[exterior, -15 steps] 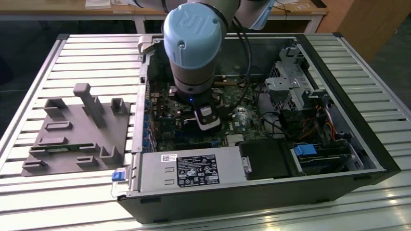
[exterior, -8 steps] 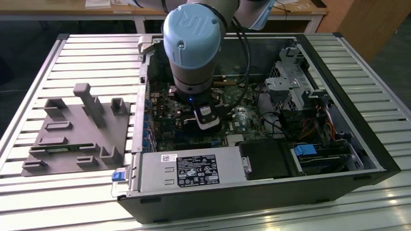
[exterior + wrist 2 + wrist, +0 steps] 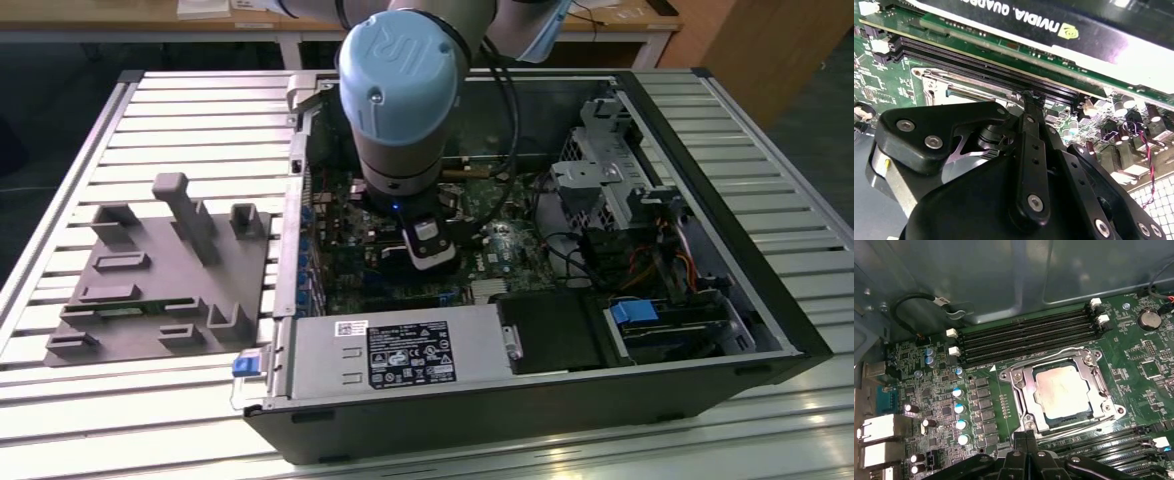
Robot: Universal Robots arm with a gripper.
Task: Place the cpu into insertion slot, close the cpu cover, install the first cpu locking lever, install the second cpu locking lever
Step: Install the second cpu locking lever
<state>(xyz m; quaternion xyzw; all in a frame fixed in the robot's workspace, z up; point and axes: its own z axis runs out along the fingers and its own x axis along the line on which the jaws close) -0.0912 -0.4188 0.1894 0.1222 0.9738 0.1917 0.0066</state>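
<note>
Standing on a slatted table, computer case open.

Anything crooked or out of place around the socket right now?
Nothing stands out. The cpu sits square in the socket, the cpu cover lies flat around it, and the gripper is beside the socket's edge.

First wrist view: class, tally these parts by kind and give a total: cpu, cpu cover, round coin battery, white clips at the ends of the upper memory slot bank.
cpu: 1
cpu cover: 1
coin battery: 1
white clips: 4
Total: 7
</note>
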